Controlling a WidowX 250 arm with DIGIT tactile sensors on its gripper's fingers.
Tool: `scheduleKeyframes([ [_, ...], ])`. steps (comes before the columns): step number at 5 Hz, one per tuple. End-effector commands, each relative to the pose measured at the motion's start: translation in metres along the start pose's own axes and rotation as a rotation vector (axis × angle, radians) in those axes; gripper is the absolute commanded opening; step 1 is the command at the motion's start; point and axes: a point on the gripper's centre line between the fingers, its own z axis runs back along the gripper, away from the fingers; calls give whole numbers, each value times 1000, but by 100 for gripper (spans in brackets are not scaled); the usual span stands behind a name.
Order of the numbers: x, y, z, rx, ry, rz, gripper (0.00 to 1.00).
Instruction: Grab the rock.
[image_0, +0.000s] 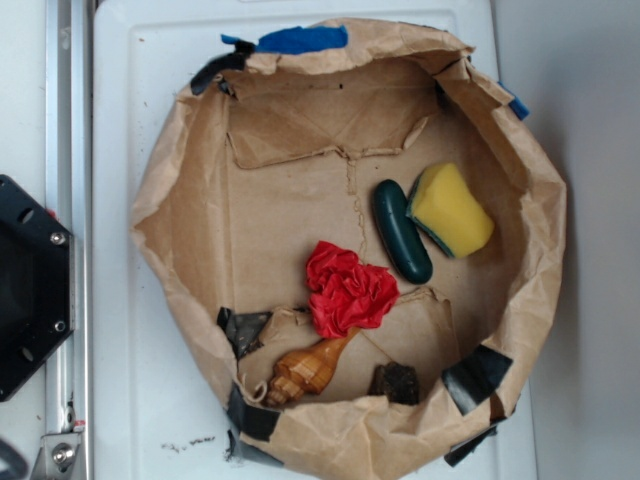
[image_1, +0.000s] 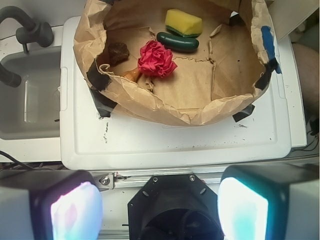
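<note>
The rock (image_0: 396, 383) is a small dark speckled lump on the floor of a brown paper tub (image_0: 165, 210), near its front wall, right of a tan spiral shell (image_0: 305, 370). In the wrist view the rock (image_1: 118, 52) lies at the tub's far left beside the shell's tip (image_1: 132, 74). My gripper (image_1: 160, 210) is open and empty, its two pale pads (image_1: 75, 210) wide apart. It hangs over the robot's black base (image_1: 172, 210), well short of the tub. The gripper does not show in the exterior view.
In the tub lie a red crumpled cloth (image_0: 345, 290), a dark green cucumber-like piece (image_0: 401, 231) and a yellow sponge (image_0: 450, 210). Black tape patches (image_0: 476, 377) hold the tub to a white board (image_0: 130, 100). A grey sink (image_1: 27, 97) is at the left.
</note>
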Motion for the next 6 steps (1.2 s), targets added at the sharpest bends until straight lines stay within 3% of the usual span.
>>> scheduleKeyframes([
  [1, 0, 0, 0, 0, 0, 0, 100],
  [2, 34, -14, -8, -8, -61, 12, 100],
  [3, 61, -11, -26, 14, -112, 58, 100],
  [4, 70, -9, -38, -22, -105, -106, 100],
  [5, 77, -6, -56, -143, -21, -333, 100],
  [6, 90, 3, -76, -232, -19, -574, 100],
])
